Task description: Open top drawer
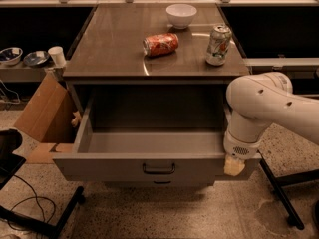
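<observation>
The top drawer (109, 167) of the grey metal cabinet stands pulled far out. Its deep plain grey interior (154, 141) shows nothing inside, and its small dark loop handle (159, 169) sits at the centre of the front. My white arm (264, 108) comes in from the right. The gripper (234, 166) points down at the right end of the drawer front, touching or just in front of its corner, well right of the handle.
On the cabinet top (114, 49) are a white bowl (181, 15), a red can on its side (160, 44) and an upright can (219, 45). A cardboard box (42, 114) stands on the left. Black stand legs (279, 193) are on the floor at the right, and cables (30, 208) at the left.
</observation>
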